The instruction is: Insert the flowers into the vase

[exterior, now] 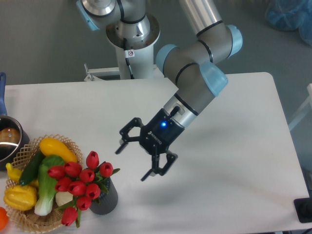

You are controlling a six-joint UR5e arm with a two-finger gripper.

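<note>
The red tulips [78, 184] stand with their stems in the dark grey ribbed vase [104, 201] at the front left of the table. The buds lean left over the basket's edge. My gripper [131, 165] hangs above the table to the right of the flowers, a short gap away. Its two black fingers are spread wide and hold nothing.
A wicker basket [22, 156] with toy vegetables, yellow, green and white, sits at the front left corner, touching the bouquet. A metal pot [9, 141] with a blue handle stands at the left edge. The robot base [131, 34] is behind the table.
</note>
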